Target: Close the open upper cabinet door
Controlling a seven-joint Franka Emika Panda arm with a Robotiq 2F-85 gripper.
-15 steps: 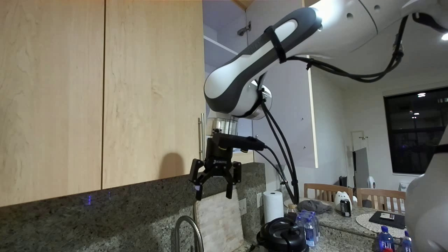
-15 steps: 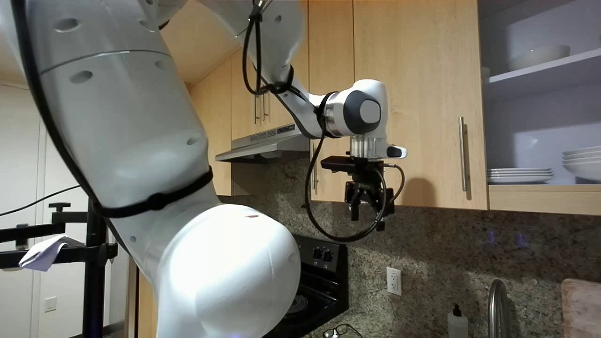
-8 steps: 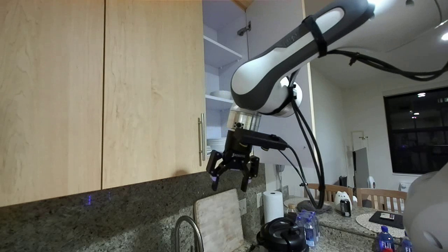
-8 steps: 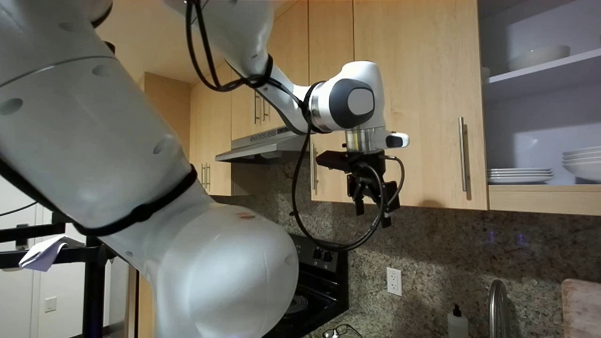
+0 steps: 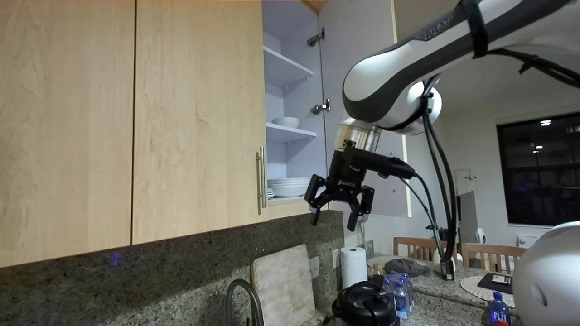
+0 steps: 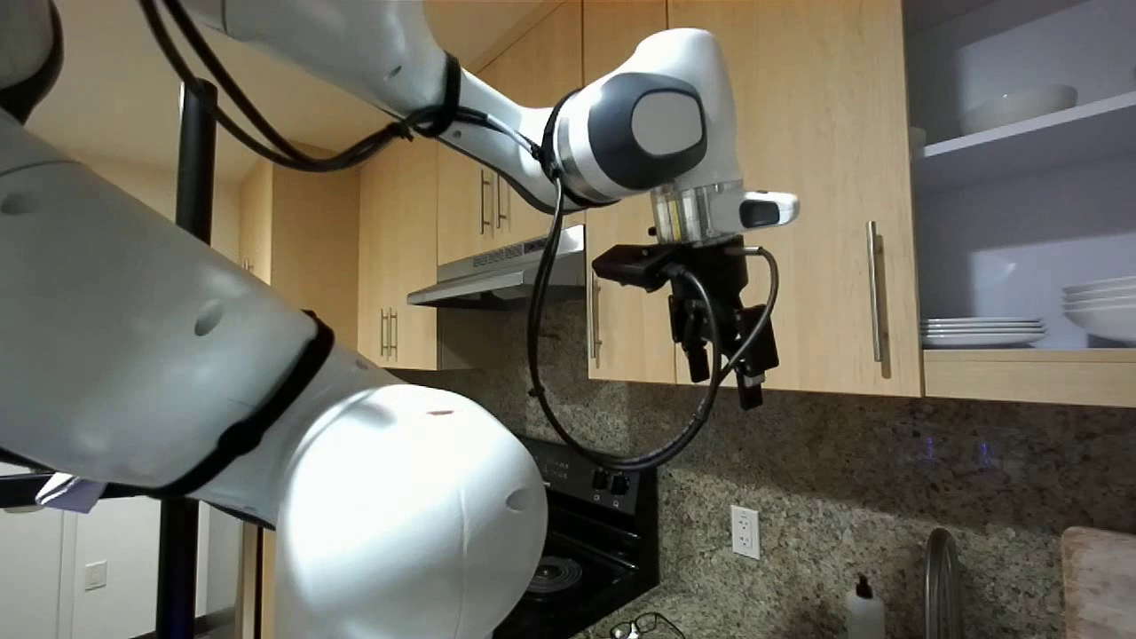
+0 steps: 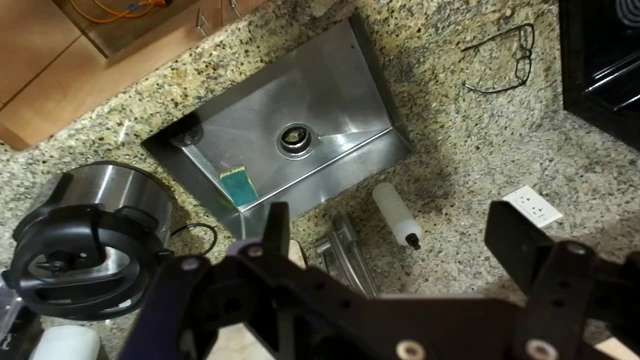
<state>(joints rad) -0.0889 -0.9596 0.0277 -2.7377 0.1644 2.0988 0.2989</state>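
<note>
The upper cabinet door stands wide open in an exterior view. Its plain white inner face shows, with silver hinges along its left edge. The arm hides part of its middle and right side. My gripper points down with a slight tilt, and its body overlaps the lower part of the door and the cabinet opening in that view. In another exterior view the gripper hangs in front of closed wood fronts, and the open door is out of view. In the wrist view the gripper has its fingers wide apart with nothing between them.
The open cabinet holds plates and a bowl. A closed wood door with a bar handle is beside it. Below are a faucet, a cutting board, a black-lidded cooker and a paper towel roll.
My gripper has moved right and up in both exterior views, tilting slightly and uncovering the cabinet interior and a lower hinge. The open door has not moved. The gripper stays open.
</note>
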